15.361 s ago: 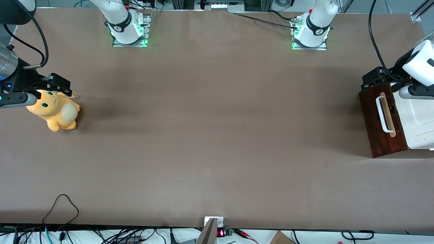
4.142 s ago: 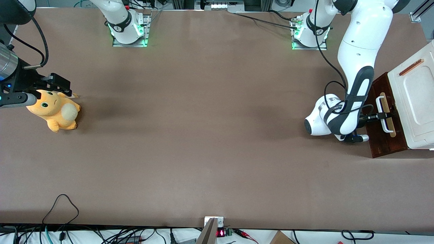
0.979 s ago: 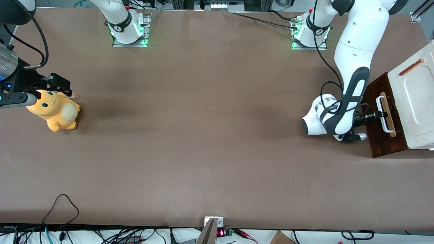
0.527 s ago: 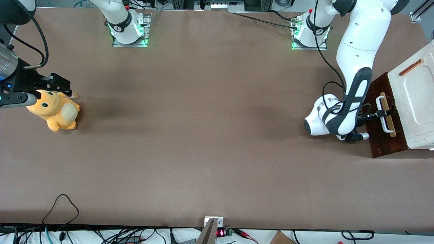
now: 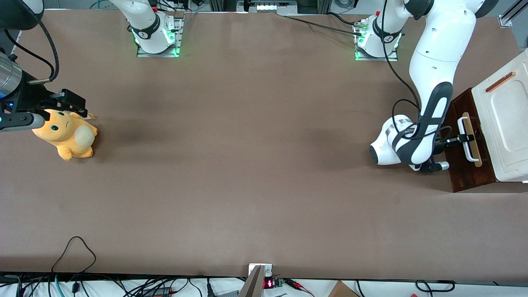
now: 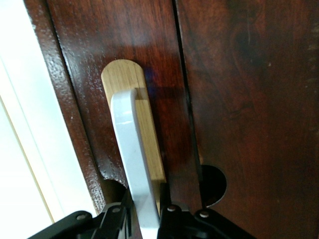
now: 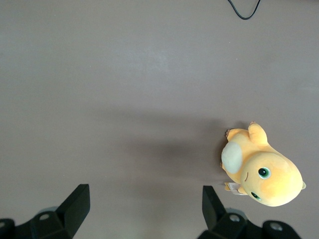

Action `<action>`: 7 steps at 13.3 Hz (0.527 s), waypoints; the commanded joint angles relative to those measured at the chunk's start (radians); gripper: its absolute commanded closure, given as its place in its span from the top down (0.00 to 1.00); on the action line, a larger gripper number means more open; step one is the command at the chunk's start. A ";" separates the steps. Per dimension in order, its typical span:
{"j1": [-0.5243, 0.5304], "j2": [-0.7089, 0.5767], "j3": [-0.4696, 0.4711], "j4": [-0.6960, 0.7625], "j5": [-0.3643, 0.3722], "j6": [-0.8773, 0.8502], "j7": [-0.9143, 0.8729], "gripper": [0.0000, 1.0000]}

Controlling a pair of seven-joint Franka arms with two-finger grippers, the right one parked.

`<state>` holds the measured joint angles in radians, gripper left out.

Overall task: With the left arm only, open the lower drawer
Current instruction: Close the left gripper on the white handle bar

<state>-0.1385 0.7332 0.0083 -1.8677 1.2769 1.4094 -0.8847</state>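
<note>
At the lower drawer [image 5: 464,165] handle [image 6: 133,164], the gripper [image 5: 465,139], no legible writing

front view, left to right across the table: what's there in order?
Orange plush toy → left arm → claw, at the white bar handle → lower drawer → white moulded panel.

No readable text, label or number on anything here.

An orange plush toy [image 5: 66,134] lies on the brown table [image 5: 247,165].
</note>
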 commanded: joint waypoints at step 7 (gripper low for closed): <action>-0.018 -0.003 0.001 0.002 -0.030 -0.009 0.003 0.18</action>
<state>-0.1400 0.7331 0.0081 -1.8671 1.2751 1.4106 -0.9027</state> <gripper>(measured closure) 0.802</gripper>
